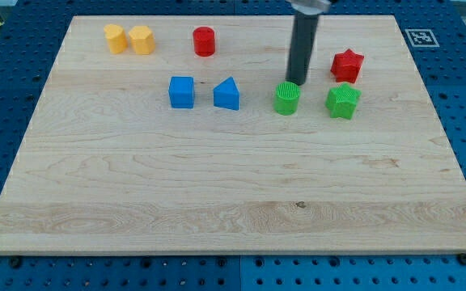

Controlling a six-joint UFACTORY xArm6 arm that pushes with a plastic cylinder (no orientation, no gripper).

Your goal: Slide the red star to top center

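Observation:
The red star (347,65) lies on the wooden board (233,186) at the view's upper right. My rod comes down from the view's top, and my tip (294,82) rests on the board just above the green cylinder (287,98). The tip is to the left of the red star, with a clear gap between them. A green star (343,102) sits right below the red star.
A red cylinder (205,41) stands near the top centre-left. Two yellow blocks (116,38) (141,39) sit side by side at the top left. A blue cube (181,92) and a blue triangular block (227,94) lie left of the green cylinder.

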